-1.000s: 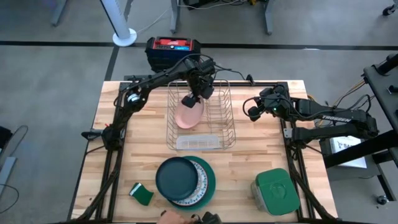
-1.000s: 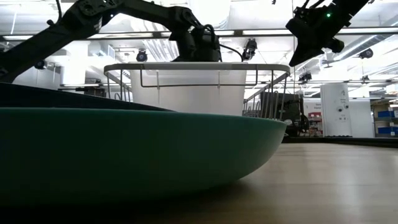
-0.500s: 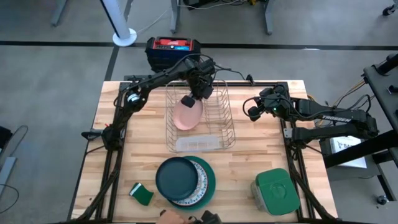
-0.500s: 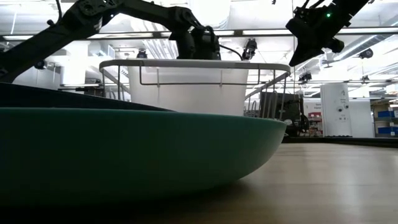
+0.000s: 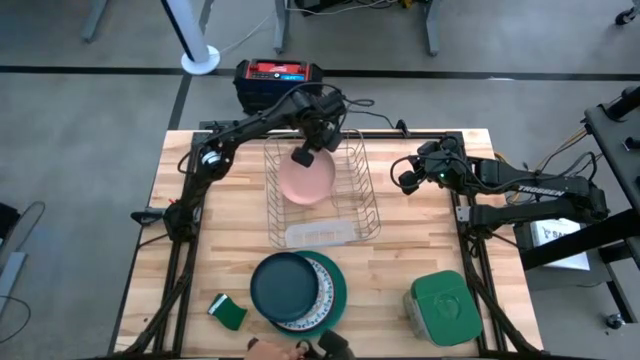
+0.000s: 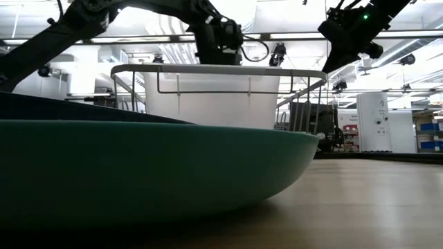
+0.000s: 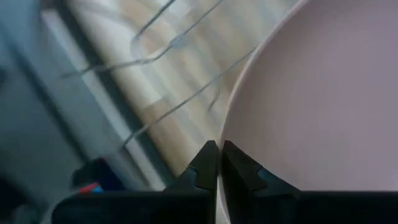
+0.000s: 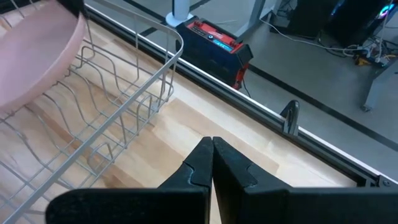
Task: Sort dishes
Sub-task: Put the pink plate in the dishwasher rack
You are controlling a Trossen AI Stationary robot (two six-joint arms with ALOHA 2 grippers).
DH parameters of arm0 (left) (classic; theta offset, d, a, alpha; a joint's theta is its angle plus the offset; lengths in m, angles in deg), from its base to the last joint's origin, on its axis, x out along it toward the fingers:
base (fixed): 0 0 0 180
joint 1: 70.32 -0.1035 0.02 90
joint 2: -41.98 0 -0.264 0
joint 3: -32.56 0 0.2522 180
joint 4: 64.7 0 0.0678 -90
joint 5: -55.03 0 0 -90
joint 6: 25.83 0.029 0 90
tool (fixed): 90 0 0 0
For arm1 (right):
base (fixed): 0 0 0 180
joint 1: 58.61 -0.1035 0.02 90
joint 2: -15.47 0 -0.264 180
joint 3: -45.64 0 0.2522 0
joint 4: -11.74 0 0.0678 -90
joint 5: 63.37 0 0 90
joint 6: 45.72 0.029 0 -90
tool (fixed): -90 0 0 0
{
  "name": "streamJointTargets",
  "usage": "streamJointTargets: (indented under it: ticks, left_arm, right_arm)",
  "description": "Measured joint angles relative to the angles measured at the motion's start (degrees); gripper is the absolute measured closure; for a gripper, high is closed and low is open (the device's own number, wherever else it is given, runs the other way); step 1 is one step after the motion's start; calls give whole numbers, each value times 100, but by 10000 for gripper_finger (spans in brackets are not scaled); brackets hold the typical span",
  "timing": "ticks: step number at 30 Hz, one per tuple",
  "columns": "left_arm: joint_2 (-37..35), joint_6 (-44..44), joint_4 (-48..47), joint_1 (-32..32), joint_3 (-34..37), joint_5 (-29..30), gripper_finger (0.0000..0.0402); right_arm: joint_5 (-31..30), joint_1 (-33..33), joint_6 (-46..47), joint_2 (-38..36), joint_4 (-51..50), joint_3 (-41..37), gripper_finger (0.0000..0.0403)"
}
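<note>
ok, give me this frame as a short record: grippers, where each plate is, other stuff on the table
left gripper: shut on the rim of the pink plate, over the wire rack
right gripper: shut, empty, waiting just right of the rack
pink plate: inside the rack, tilted
dark plate: top of the stack at the table's front edge
patterned plate: under the dark one
green plate: bottom of the stack
green-lidded container: front right
sponge: front left

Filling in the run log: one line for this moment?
left gripper: shut on pink plate | in dish rack | right gripper: shut, idle
</note>
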Motion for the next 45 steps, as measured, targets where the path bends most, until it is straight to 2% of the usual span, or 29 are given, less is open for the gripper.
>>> streamJointTargets:
  ticks: [8,11,22,24,27,30,36,39,45]
  left_arm:
    - [-575,-470,282,27,-2,101,401]
    - [-770,-815,453,35,-2,371,401]
    - [-1319,-2361,1114,270,-2,2425,401]
    - [-1346,-2635,1097,424,-2,3113,401]
    - [-1326,-2800,858,738,46,4455,401]
    - [-1234,-3084,787,1072,74,5321,401]
    - [-1129,-4044,530,1564,85,5873,401]
    - [-1097,-4808,172,1634,101,6349,401]
    - [-1055,-6211,-496,1648,326,6485,401]
  right_arm:
    - [-2,0,-2,2,11,0,403]
    - [-15,-1,-4,2,24,0,403]
    - [-29,-1,-7,2,28,0,403]
    - [-31,-2,-7,2,28,0,403]
    - [-33,-2,-15,2,30,0,403]
    - [-34,0,-56,2,31,0,403]
    - [-35,-1,-53,2,31,0,403]
    - [-35,0,-46,2,32,-3,403]
    - [-34,-1,-34,2,30,-72,403]
